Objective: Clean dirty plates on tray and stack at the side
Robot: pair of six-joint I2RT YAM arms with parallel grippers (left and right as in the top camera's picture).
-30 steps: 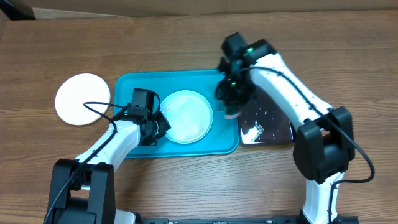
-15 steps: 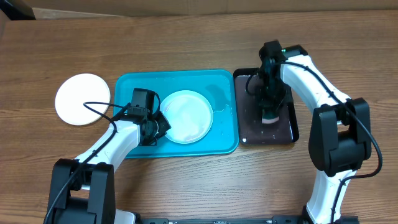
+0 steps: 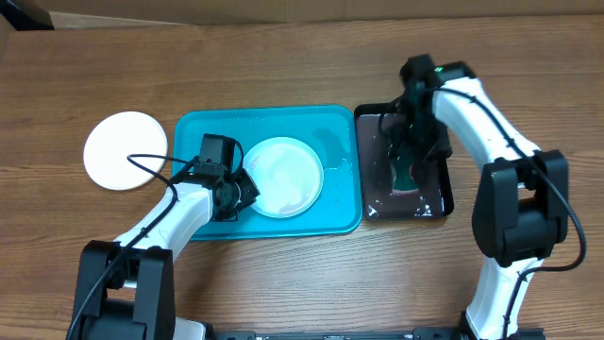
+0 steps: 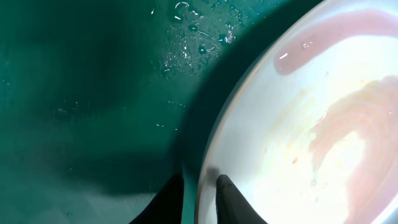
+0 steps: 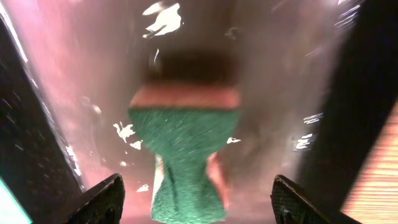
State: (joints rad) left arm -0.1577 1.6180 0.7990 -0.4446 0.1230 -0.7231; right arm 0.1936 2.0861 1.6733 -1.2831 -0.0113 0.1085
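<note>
Progress is partial: white plate [image 3: 125, 151] lies aside, left of the left tool [image 4: 199, 200], which straddles another plate [image 3: 283, 177] in the tray [image 3: 274, 121], grip unclear; right tool [image 5: 200, 199] spread above sponge [image 5: 183, 143].

The turquoise tray [image 3: 193, 132] holds a pale bluish-white plate [image 3: 283, 177], faintly streaked. At nine o'clock from it, a plain white plate [image 3: 125, 151] lies on the brown wood-grain table [image 3: 283, 57]. At three o'clock, a glossy black tray [image 3: 373, 189] carries a green sponge [image 3: 404, 172] with a pink layer.
</note>
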